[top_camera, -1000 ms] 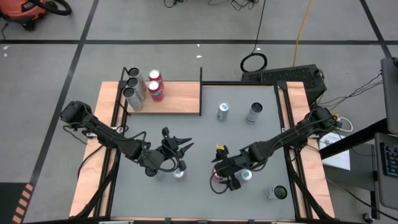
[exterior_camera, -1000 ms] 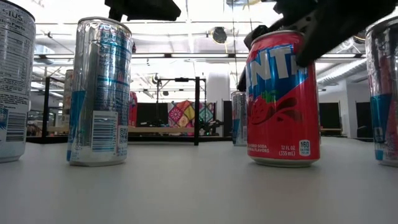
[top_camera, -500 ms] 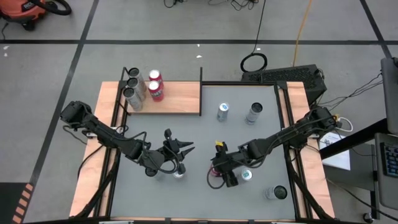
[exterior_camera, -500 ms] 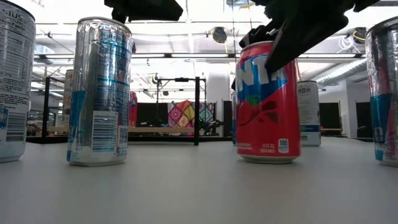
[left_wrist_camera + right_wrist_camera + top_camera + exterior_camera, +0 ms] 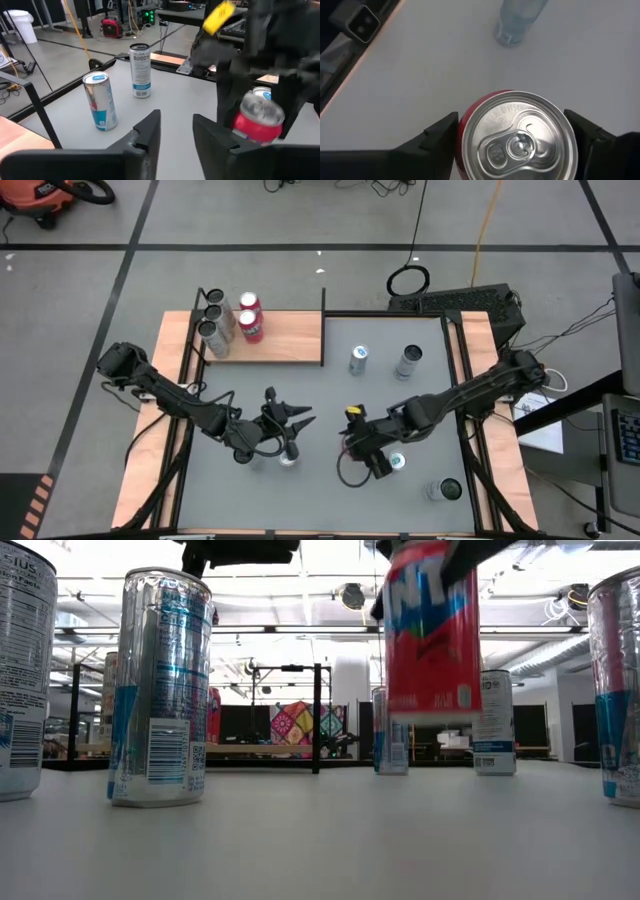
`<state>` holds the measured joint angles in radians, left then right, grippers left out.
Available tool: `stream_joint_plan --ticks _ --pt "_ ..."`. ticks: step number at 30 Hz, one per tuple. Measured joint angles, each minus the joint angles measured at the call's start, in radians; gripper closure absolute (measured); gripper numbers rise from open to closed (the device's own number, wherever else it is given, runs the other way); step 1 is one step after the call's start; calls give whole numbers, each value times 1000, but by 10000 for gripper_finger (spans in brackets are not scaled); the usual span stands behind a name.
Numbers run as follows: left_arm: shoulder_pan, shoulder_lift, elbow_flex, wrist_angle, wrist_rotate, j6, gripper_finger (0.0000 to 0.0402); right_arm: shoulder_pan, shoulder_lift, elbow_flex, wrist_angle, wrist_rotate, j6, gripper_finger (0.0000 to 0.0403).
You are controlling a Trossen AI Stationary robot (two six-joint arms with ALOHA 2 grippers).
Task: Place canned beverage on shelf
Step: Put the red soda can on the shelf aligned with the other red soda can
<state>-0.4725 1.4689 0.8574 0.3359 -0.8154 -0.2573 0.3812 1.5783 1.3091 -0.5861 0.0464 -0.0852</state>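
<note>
One red can (image 5: 432, 635), upright, pinched in right gripper (image 5: 517, 145), lifted clear of table. Shelf (image 5: 283, 338) lies well apart, toward far-left corner. Left gripper (image 5: 175, 130) slightly spread, empty, nearer shelf.

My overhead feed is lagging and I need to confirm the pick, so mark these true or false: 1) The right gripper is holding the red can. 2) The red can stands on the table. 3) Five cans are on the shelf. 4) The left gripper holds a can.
1) True: the right gripper is shut on the red can.
2) False: the low view shows it lifted clear of the table.
3) True: three silver cans and two red ones stand at one end of the shelf.
4) False: the left gripper holds nothing; it hangs above a silver can.
</note>
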Motion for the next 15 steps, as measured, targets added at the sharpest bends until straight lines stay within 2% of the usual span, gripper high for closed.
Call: stream_joint_plan --ticks 9,12,15 --pt "1 1 0 15 -27 28 174 -29 -120 3 29 6 -83 173" --pt "0 27 0 95 -29 89 149 -51 -125 1 36 7 -84 174" --pt "-13 73 0 225 -29 187 131 -73 -125 -47 122 8 -82 171"
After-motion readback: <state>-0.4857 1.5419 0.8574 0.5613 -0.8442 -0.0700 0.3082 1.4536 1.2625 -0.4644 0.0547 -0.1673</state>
